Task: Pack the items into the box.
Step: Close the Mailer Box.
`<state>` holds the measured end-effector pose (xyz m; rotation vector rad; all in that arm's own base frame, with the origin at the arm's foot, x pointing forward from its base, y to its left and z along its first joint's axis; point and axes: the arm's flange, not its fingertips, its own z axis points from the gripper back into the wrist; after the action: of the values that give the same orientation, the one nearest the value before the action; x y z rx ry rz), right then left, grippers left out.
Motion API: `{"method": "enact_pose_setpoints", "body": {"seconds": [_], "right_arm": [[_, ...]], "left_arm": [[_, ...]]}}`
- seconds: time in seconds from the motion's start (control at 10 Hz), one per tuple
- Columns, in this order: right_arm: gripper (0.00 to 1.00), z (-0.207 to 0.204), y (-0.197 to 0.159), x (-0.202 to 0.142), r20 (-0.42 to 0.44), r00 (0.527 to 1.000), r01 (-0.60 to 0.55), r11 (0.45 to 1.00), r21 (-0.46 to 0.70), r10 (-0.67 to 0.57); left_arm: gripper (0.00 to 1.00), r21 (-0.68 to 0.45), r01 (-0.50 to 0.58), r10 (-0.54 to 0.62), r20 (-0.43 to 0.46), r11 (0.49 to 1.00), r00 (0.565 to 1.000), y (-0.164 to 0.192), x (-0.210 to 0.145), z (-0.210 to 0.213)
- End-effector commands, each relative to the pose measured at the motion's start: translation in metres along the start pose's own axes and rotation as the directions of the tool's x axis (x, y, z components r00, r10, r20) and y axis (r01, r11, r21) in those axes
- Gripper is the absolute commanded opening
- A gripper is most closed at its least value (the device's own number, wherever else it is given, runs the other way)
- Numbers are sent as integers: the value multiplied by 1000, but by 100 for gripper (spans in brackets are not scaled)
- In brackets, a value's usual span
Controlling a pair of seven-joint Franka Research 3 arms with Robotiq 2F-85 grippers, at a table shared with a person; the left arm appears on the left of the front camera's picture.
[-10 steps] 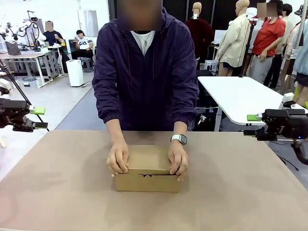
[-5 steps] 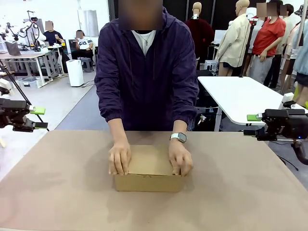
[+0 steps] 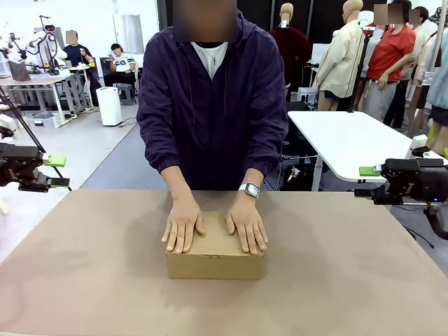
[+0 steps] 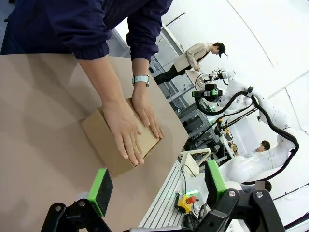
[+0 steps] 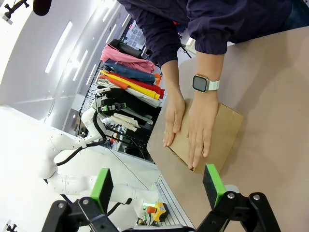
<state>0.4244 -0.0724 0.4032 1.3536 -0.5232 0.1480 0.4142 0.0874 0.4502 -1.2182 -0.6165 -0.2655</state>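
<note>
Watching from my station, I see the person's palms now lying flat on top of the box, where a second ago the fingers were curled over its near edge, pressing the flap down. The slit that showed along the front edge then is gone; the lid sits flush and the box looks shut. The box itself has stayed where it was, in the middle of the bench, just in front of the person.

Counting: one box, and two palms on it, the person's left hand with a watch at the wrist and the person's right hand beside it, a strip of bare lid between them. What the box holds I cannot see.

Two robot hands, both unmoved since the earlier frames. My left hand hangs off the bench's left edge, my right hand off the right edge, each well apart from the box. Both have their green pads spread wide with nothing held between them.
</note>
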Motion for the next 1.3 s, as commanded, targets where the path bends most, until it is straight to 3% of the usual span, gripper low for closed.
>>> {"method": "enact_pose_setpoints", "body": {"seconds": [0.0,1.2], "right_arm": [[100,-1,2,2,4,1000,-2,1000,11,2],[100,-1,2,2,4,1000,-2,1000,11,2]], "left_arm": [[100,6,4,-4,1,1000,1000,-3,1,0],[100,6,4,-4,1,1000,1000,-3,1,0]]}}
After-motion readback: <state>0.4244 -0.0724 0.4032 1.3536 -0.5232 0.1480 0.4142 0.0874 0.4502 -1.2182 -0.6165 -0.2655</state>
